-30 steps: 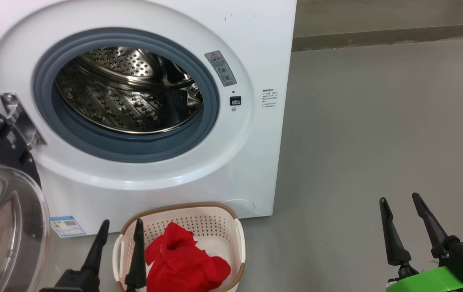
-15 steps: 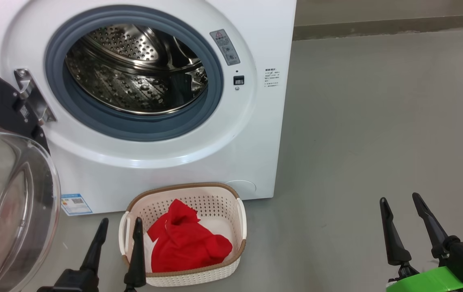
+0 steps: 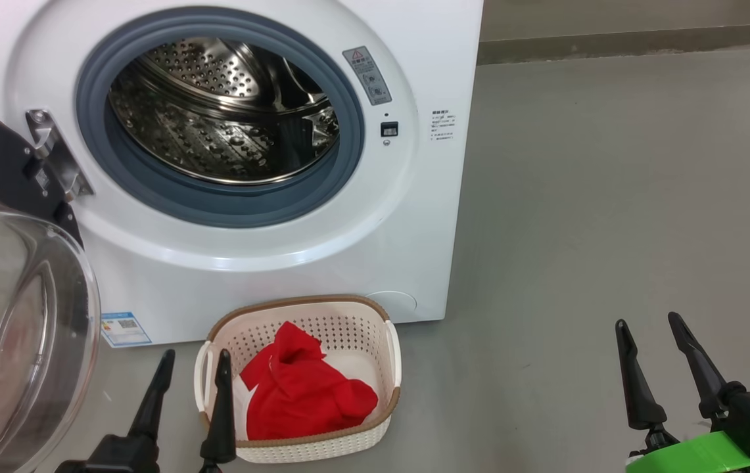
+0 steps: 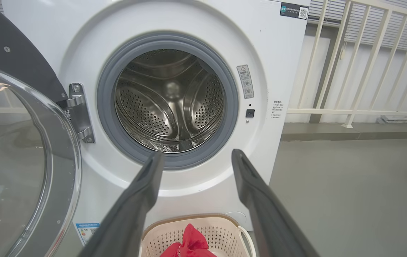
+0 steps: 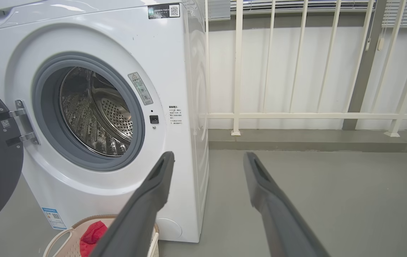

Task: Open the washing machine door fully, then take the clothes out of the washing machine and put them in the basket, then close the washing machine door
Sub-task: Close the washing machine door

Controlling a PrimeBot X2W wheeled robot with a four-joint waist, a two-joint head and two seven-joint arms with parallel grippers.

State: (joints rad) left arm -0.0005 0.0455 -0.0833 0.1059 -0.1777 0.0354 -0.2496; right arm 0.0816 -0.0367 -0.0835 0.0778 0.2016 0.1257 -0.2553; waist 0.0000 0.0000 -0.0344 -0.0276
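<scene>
The white washing machine (image 3: 414, 217) stands ahead, its steel drum (image 3: 217, 118) showing no clothes inside. Its door (image 3: 13, 328) hangs swung wide open at the left, black rim and clear glass bowl toward me, also in the left wrist view as door (image 4: 18, 157). Red clothes (image 3: 305, 394) lie in the cream basket (image 3: 322, 447) on the floor before the machine. My left gripper (image 3: 194, 358) is open and empty beside the basket's left rim. My right gripper (image 3: 647, 322) is open and empty over bare floor at the right. The basket (image 4: 224, 232) and basket (image 5: 64, 242) show low in both wrist views.
Grey concrete floor (image 3: 611, 197) stretches to the right of the machine. A white railing (image 5: 296, 116) on a low kerb runs behind it. A blue label sticker (image 3: 125, 328) sits low on the machine's front.
I backed away from the machine over the first half second, so machine and basket sit higher in the picture and the whole basket shows. Both grippers stay open and still.
</scene>
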